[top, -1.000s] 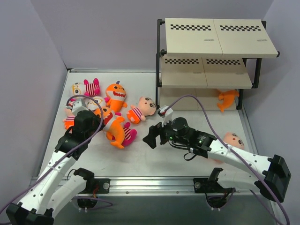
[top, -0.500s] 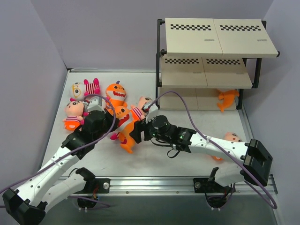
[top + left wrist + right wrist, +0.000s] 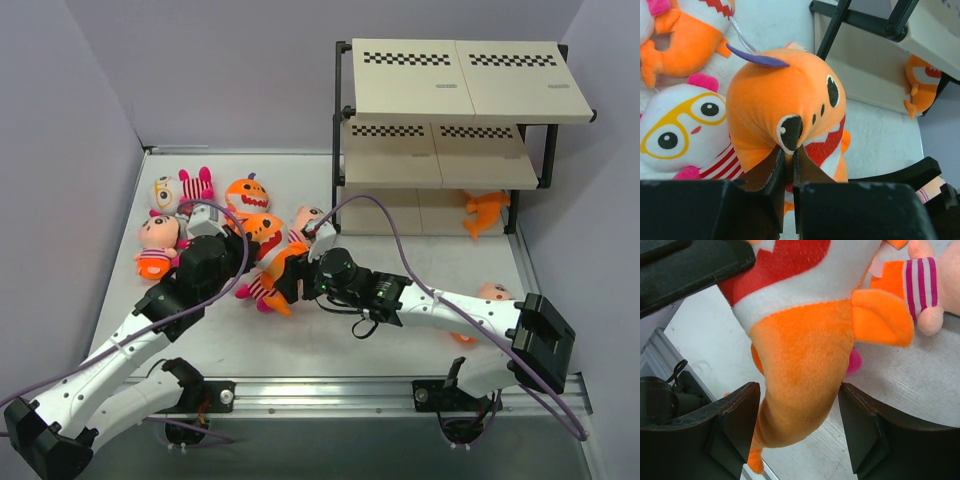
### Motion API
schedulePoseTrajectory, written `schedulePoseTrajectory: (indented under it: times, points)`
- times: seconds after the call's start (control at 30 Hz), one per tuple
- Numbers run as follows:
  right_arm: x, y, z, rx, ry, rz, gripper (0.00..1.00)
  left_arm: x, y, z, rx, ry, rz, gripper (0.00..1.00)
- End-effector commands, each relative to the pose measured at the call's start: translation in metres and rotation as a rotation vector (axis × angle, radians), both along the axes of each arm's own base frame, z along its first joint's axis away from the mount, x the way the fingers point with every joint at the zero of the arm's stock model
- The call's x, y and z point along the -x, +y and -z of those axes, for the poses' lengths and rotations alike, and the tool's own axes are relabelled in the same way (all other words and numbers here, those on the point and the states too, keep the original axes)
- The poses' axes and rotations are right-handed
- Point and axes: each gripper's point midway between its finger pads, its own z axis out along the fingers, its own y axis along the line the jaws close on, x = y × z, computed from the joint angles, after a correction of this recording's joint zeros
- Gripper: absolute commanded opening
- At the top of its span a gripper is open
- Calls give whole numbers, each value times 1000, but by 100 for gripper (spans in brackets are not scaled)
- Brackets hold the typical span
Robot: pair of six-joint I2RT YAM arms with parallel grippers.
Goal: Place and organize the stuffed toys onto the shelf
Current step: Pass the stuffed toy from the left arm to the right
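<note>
left claw point(image 3: 788, 156) clenched on the orange shark point(image 3: 785, 100) at its head, right claw point(image 3: 800, 427) spread wide, straddling its tail end, shark over the table point(image 3: 300, 350) beside the toy pile point(image 3: 185, 205), left of the shelf point(image 3: 440, 150)

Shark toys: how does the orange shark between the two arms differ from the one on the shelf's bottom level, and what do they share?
The held shark is pinched at its face by the left end effector; the shelf shark is untouched. The held shark is off the shelf, tail between the right end effector's open fingers; the shelf shark lies on its bottom level. Both are orange plush.
</note>
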Motion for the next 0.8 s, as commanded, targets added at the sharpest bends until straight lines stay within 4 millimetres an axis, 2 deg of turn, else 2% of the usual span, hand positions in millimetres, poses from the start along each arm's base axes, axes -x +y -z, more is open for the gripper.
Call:
schedulePoseTrajectory:
  times: [0.0, 0.1, 0.23, 0.27, 0.3, 0.37, 0.4, 0.63, 0.77]
  points:
    - [-6, -1, -23, -80, -21, 58, 63, -7, -1, -37, 110, -123, -31, 2]
    - [-6, -8, -25, -107, -11, 73, 64, -5, 2, -40, 139, -148, -41, 2]
    - [-6, -9, -39, -216, 21, 52, 65, -3, 4, -46, 182, -183, -49, 2]
    - [1, -7, -36, -238, 55, 16, 65, -2, 3, -46, 191, -187, -49, 2]
    - [-4, -8, -43, -277, 49, 20, 65, -3, 3, -46, 204, -189, -49, 2]
    - [0, -9, -48, -334, 81, -8, 65, -2, 1, -48, 222, -197, -45, 3]
    - [-6, -13, -50, -366, 78, 0, 65, -3, 1, -48, 229, -197, -46, 2]
    - [-7, -15, -52, -429, 108, -13, 65, -7, -9, -47, 267, -199, -30, 2]
    - [-10, -19, -55, -462, 106, -4, 62, -8, -14, -40, 264, -178, -18, 2]
